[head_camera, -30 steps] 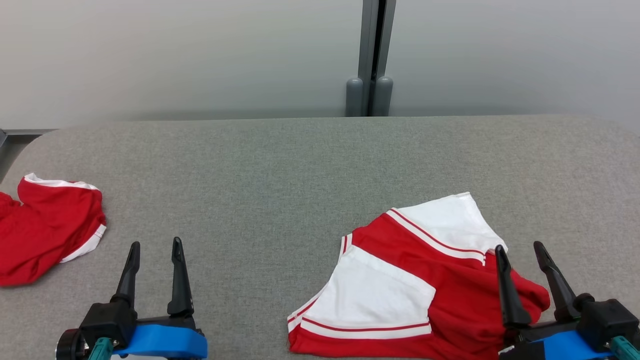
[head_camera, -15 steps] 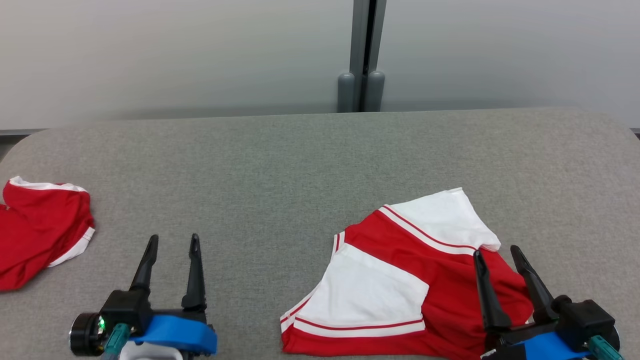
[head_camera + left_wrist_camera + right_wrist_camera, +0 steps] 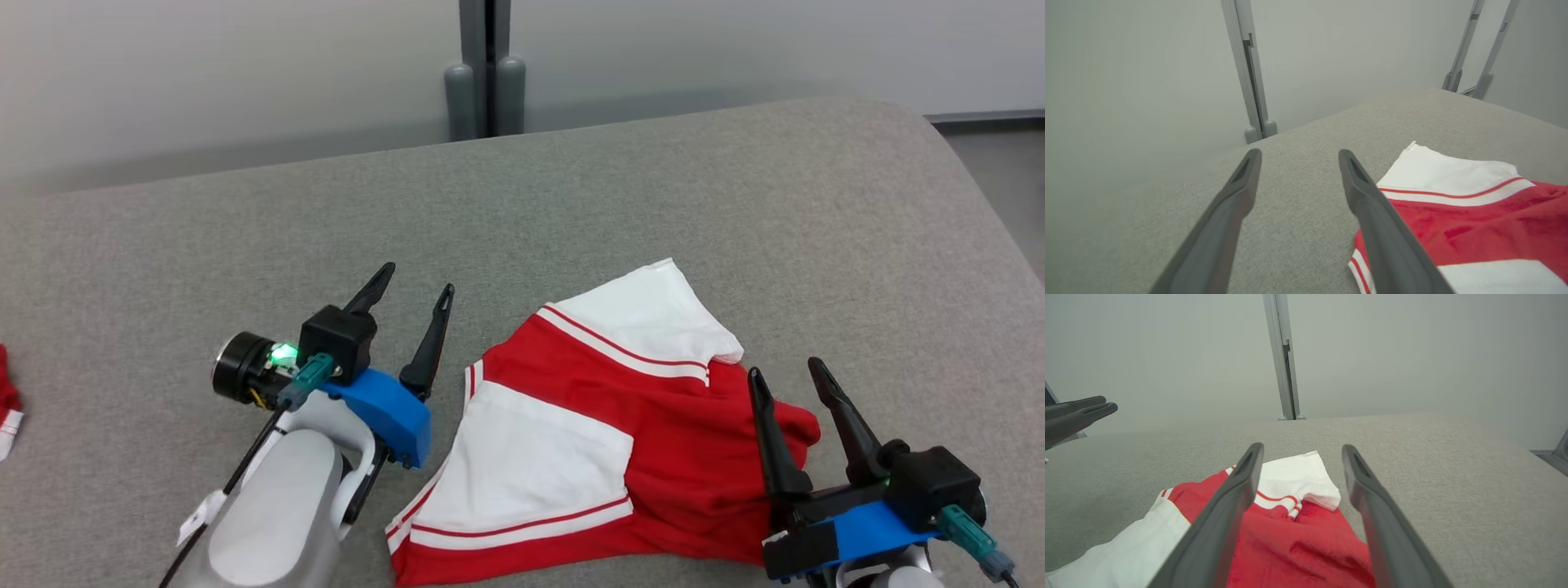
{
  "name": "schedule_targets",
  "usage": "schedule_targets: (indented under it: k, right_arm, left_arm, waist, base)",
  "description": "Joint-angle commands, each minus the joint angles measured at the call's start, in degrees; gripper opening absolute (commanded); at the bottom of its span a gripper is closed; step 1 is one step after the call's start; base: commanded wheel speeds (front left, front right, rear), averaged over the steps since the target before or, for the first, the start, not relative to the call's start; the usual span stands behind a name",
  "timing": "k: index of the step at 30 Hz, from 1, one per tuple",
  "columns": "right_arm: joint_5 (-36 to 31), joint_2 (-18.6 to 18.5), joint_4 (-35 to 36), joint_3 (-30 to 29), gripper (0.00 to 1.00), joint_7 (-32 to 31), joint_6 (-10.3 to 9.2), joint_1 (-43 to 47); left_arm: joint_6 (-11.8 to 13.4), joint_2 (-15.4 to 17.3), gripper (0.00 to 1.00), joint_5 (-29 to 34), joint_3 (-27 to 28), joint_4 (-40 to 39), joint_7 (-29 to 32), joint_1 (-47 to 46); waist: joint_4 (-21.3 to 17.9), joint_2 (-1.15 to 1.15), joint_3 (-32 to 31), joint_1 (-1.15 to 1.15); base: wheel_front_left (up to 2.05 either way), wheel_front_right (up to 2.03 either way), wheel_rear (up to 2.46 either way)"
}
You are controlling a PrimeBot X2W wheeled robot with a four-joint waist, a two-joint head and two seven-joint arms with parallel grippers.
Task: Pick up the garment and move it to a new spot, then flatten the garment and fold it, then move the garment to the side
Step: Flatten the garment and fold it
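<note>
Left gripper (image 3: 417, 278) spread beside garment (image 3: 596, 392); right gripper (image 3: 784, 367) (also spread) over it.

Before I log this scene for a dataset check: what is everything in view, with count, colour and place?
garment: one, red with white panels, crumpled on the table's near right.
second cloth: one, red with white trim, cut off at the head view's left edge.
table: one, grey fabric, beneath both cloths.
post: one, grey, upright behind the table's far edge.
struts: two, grey, slanted, top right of the left wrist view.
wall: one, pale grey, behind the table.
left pincer: one, dark fingers, blue mount, open, above the table left of the garment.
right pincer: one, dark fingers, blue mount, open, over the garment's red right end.
</note>
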State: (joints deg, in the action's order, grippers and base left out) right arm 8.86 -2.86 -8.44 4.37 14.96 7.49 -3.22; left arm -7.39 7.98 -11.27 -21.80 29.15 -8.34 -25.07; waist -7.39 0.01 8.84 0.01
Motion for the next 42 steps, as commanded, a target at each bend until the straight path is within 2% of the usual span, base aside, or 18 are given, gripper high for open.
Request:
schedule_targets:
  k: [1, 14, 22, 25, 26, 27, 28, 30, 35, 42]
  right_arm:
    - [0.3, -0.1, -0.1, 0.2, 1.00, 0.3, 0.01, -1.0]
    - [1.8, -0.1, 0.3, -0.1, 1.00, 0.3, 0.01, -3.7]
    - [2.0, -0.1, 0.2, -0.3, 1.00, 0.3, 0.01, -4.2]
    - [2.1, -0.1, -0.1, -0.1, 1.00, 0.3, 0.01, -4.5]
    - [2.2, -0.1, -0.1, -0.1, 1.00, 0.3, 0.01, -4.6]
    - [2.2, -0.1, 0.0, -0.1, 1.00, 0.3, 0.01, -4.6]
    - [2.2, -0.1, 0.0, -0.1, 1.00, 0.3, 0.01, -4.6]
    - [2.2, -0.1, 0.1, -0.1, 1.00, 0.3, 0.01, -4.1]
    - [2.2, -0.1, -0.2, -0.3, 1.00, 0.3, 0.01, -2.6]
    - [1.4, -0.1, -0.9, -0.7, 1.00, 0.3, 0.01, -1.6]
  left_arm:
    - [-0.1, 1.1, 1.00, -0.9, -1.6, 0.8, 0.5, -1.9]
    - [-0.1, 6.3, 1.00, -12.1, -20.9, 10.3, 7.9, -10.5]
    - [-0.1, 7.8, 1.00, -17.5, -30.6, 13.7, 10.7, -12.4]
    - [-0.1, 7.5, 1.00, -20.2, -33.1, 14.5, 10.7, -12.2]
    - [-0.1, 7.5, 0.89, -20.9, -33.7, 14.8, 10.2, -12.5]
    - [-0.1, 7.4, 0.30, -21.2, -34.4, 15.1, 9.8, -12.7]
    - [-0.1, 7.2, 0.00, -21.6, -34.8, 15.5, 9.3, -12.7]
    - [-0.1, 6.7, 0.00, -22.9, -35.6, 16.9, 7.0, -13.6]
    - [0.3, 5.9, 0.00, -24.6, -33.2, 20.1, 0.9, -14.4]
    - [1.9, 10.1, 0.00, -26.6, -29.3, 22.9, -4.3, -13.8]
  waist:
    - [-0.7, -0.01, 0.5, -0.01]
    - [-5.5, -0.01, 4.8, -0.01]
    - [-6.3, -0.01, 5.4, -0.01]
    - [-6.7, -0.01, 5.3, -0.01]
    - [-6.8, -0.01, 5.2, -0.01]
    - [-6.9, -0.01, 5.2, -0.01]
    - [-6.9, -0.01, 5.1, -0.01]
    - [-6.7, -0.01, 4.8, -0.01]
    - [-4.6, -0.01, 3.5, -0.01]
    - [-0.6, -0.01, 1.2, -0.01]
  base:
    - [0.00, 0.00, 0.00]
    - [0.00, 0.00, 0.00]
    - [0.00, 0.00, 0.00]
    - [0.00, 0.00, 0.00]
    - [0.00, 0.00, 0.00]
    - [0.00, 0.00, 0.00]
    - [0.00, 0.00, 0.00]
    - [0.00, 0.00, 0.00]
    - [0.00, 0.00, 0.00]
    - [0.00, 0.00, 0.00]
